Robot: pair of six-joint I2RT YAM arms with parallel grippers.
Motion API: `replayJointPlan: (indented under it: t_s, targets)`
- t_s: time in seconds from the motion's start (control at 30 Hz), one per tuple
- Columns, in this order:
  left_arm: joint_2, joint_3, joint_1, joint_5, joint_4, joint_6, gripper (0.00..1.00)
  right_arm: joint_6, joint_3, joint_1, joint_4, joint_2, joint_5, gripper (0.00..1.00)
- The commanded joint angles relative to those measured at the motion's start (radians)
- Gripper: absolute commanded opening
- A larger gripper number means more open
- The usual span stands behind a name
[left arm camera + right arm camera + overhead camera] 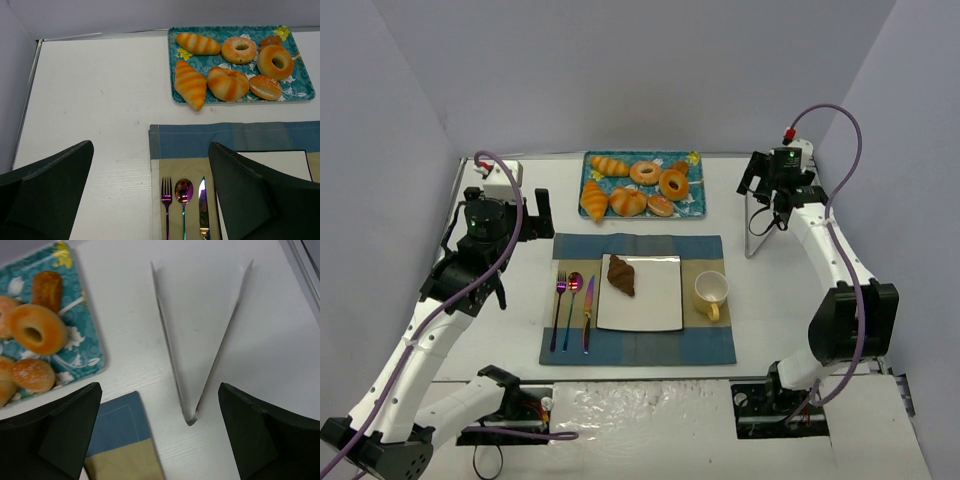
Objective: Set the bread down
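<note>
The bread (620, 275), a small dark brown ridged croissant, lies on the left half of the white square plate (655, 305) in the top view; neither wrist view shows it. My right gripper (765, 195) hangs open at the far right, above metal tongs (749, 235) that lie flat on the table. In the right wrist view my right gripper (159, 390) stands wide, the tongs (189, 419) spread in a V below it, untouched. My left gripper (535, 215) is open and empty, left of the placemat; the left wrist view shows the left gripper (151, 146) over the mat's corner.
A teal tray (692, 205) at the back holds golden croissants, ring donuts and buns. On the blue and tan placemat (638, 345) lie a fork, spoon and knife (575, 305) left of the plate, and a yellow cup (711, 292) stands on its right.
</note>
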Motion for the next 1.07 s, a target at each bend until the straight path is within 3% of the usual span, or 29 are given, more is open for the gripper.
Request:
replayJointPlan:
  t_s: [0.0, 0.2, 0.4, 1.03]
  targets:
    - [-0.001, 0.027, -0.005, 0.0, 0.054, 0.017, 0.97, -0.044, -0.013, 0.089, 0.04, -0.183, -0.07, 1.0]
    - [0.006, 0.028, -0.006, 0.007, 0.052, 0.014, 0.97, -0.016, -0.056, 0.205, 0.119, -0.346, -0.197, 1.0]
    - [0.014, 0.028, -0.006, 0.013, 0.052, 0.012, 0.97, -0.016, -0.066, 0.346, 0.135, -0.402, -0.186, 1.0]
    - [0.017, 0.03, -0.006, 0.013, 0.047, 0.012, 0.97, -0.009, -0.117, 0.43, 0.223, -0.443, -0.199, 1.0]
